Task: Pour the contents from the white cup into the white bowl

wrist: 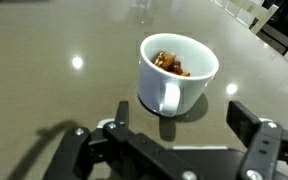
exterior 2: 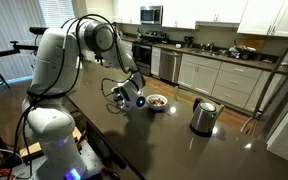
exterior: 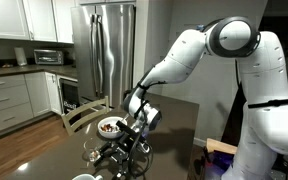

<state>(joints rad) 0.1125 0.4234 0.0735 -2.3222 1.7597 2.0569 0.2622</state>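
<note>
White cup (wrist: 177, 75) w/ brown bits upright on table (wrist: 44, 60); gripper (wrist: 172, 140) wide open, empty, just beside.

Two exterior cameras, at mid-distance on different sides, share the dark glossy desk (exterior: 179, 115) and white robot arm (exterior: 184, 55); the wrist camera peers close over the black end effector (wrist: 169, 140).

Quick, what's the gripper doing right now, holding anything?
Gripper: open, holding nothing; the white cup stands ungripped on the table just ahead of it.
</note>
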